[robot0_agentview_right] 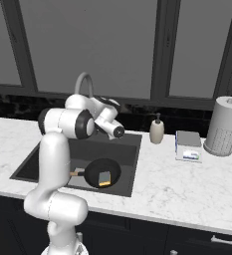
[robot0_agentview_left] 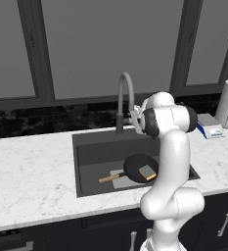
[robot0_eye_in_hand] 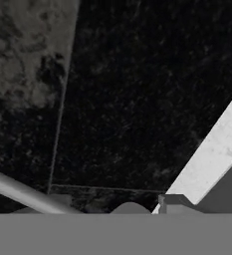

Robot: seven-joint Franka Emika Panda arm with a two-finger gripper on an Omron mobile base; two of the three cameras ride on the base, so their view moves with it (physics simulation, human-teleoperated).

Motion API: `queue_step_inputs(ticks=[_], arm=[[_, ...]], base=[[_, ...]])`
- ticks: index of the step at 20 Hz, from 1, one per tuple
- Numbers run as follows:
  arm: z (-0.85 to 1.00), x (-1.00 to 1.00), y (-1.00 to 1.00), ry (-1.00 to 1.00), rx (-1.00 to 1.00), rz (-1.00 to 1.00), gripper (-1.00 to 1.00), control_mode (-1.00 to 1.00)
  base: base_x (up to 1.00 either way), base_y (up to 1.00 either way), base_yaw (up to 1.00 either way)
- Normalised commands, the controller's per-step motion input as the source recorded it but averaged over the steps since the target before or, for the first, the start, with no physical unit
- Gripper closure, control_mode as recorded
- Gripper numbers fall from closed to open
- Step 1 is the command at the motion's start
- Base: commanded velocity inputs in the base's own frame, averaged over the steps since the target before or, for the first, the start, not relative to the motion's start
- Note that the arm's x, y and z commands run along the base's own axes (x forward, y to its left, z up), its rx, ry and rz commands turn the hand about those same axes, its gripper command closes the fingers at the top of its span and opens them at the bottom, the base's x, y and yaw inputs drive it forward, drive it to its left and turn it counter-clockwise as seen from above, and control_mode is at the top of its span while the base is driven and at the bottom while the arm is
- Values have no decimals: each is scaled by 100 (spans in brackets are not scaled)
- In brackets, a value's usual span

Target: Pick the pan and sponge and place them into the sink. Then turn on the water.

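Round black frying pan (robot0_agentview_left: 139, 167) with slim wooden handle lying inside dark grey rectangular sink (robot0_agentview_left: 86, 147). Yellow rectangular sponge (robot0_agentview_left: 147, 171) resting in pan. Two-finger gripper (robot0_agentview_left: 133, 116) raised close beside arched grey gooseneck faucet (robot0_agentview_left: 124, 95). Jaw state cannot be told.
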Motion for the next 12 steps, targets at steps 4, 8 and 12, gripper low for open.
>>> queue_step_inputs(ticks=[4,8,12], arm=[[-1,11,-10,8,18,-6,100,-100],[-7,9,-3,4,14,-4,100,-100],[-12,3,0,1,6,-1,100,-100]], base=[[0,0,0],[0,0,0],[0,0,0]])
